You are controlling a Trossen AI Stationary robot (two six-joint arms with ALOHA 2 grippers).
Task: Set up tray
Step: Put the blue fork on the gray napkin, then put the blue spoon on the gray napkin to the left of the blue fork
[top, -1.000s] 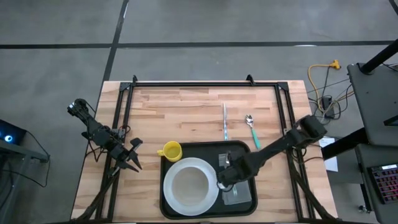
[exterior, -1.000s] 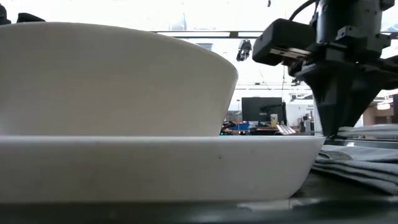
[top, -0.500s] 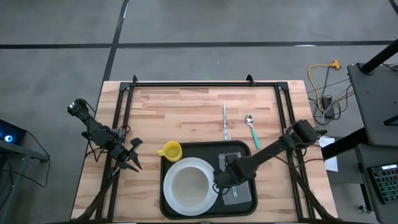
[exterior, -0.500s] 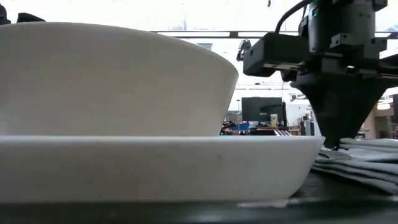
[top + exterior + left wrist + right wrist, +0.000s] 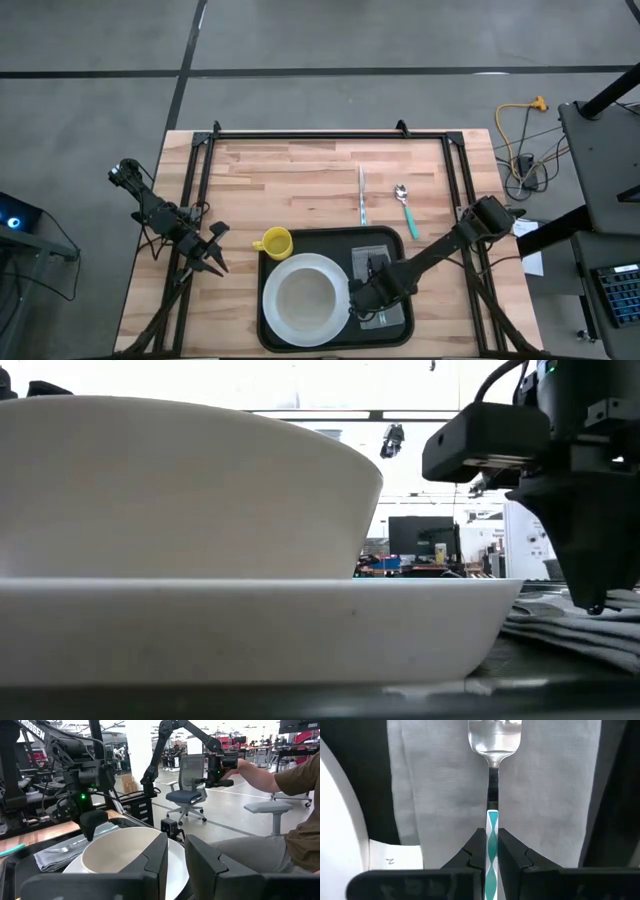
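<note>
The black tray lies at the table's near edge. On it sit a white plate with a white bowl on its left half and a folded grey napkin on its right half. My right gripper is low over the napkin, shut on a fork with a teal and white handle. The fork's head is over the napkin. My left gripper waits at the table's left edge, off the tray, with a narrow gap between its fingers. My right gripper pinches the fork's teal and white handle between its two fingers, which lie along the handle, and the steel neck and head run out ahead of them. It comes from above, pointing down. Whether the fork rests on the napkin I cannot tell.
A yellow cup stands in the tray's far left corner. A knife and a teal-handled spoon lie on the wood beyond the tray. A person's arm shows in the room behind the table.
My right gripper has moved a little toward the table's near edge along the napkin and come lower over it, staying shut on the fork.
</note>
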